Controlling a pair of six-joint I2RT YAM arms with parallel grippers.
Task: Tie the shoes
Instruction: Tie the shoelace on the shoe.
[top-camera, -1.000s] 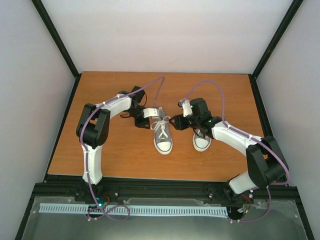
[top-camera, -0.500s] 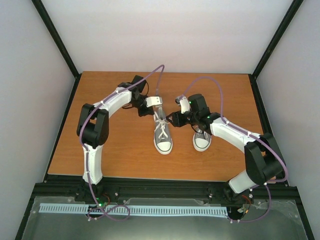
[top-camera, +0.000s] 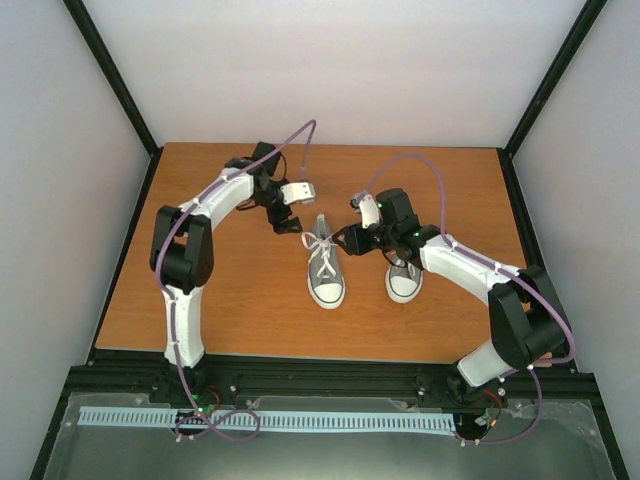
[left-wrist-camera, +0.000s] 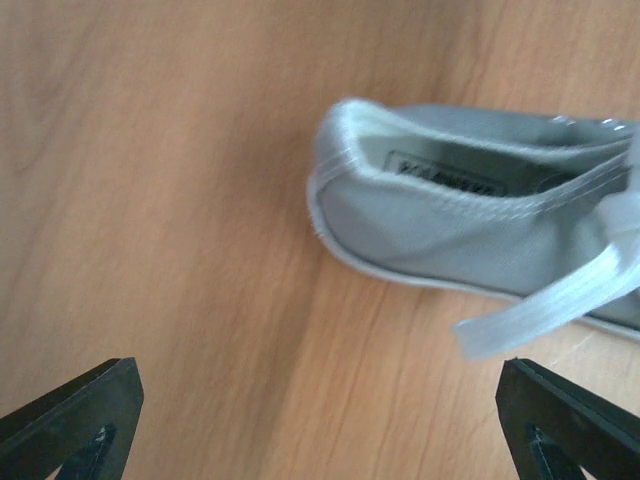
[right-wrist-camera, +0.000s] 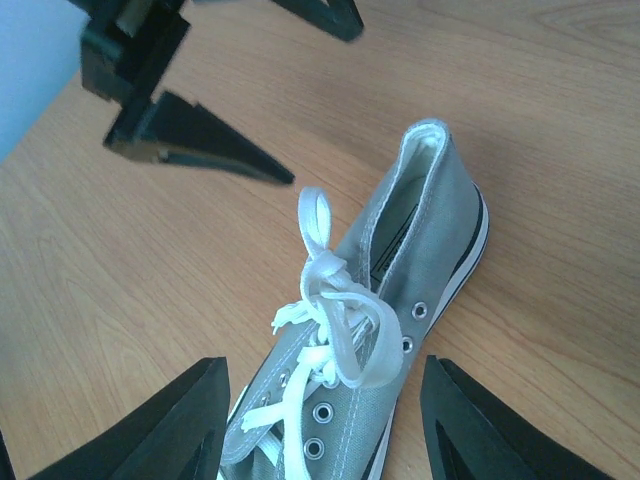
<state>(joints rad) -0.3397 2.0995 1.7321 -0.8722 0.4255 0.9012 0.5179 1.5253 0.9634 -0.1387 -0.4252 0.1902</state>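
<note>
Two grey shoes stand side by side on the counter (top-camera: 230, 290), toes toward the arm bases. The middle shoe (top-camera: 326, 272) sits in the open between the arms. The other shoe (top-camera: 403, 283) is just to its right, its heel end hidden under the right arm so that only the toe half shows. The middle shoe's white laces (right-wrist-camera: 335, 295) are bunched in a knot over the top eyelets. One loop stands up toward the heel and a wider loop droops over the eyelets on one side; whether this is a finished bow I cannot tell. The left end effector (top-camera: 287, 222) hovers near the left of that shoe's heel end, apart from it. Its fingers (left-wrist-camera: 75, 420) are spread wide and hold nothing. In the left wrist view only bare counter lies between them, with the heel and a flat loose strand (left-wrist-camera: 545, 305) of lace ahead, the strand near one fingertip but clear of it. The right end effector (top-camera: 343, 240) hangs just right of the knot. Its fingers (right-wrist-camera: 185, 425) are also apart, gripping nothing. In the right wrist view the laced front runs down between them, and contact with the shoe cannot be judged. The left end effector's dark fingertips show at the upper left of that view, one of them just short of the upright lace loop.
</note>
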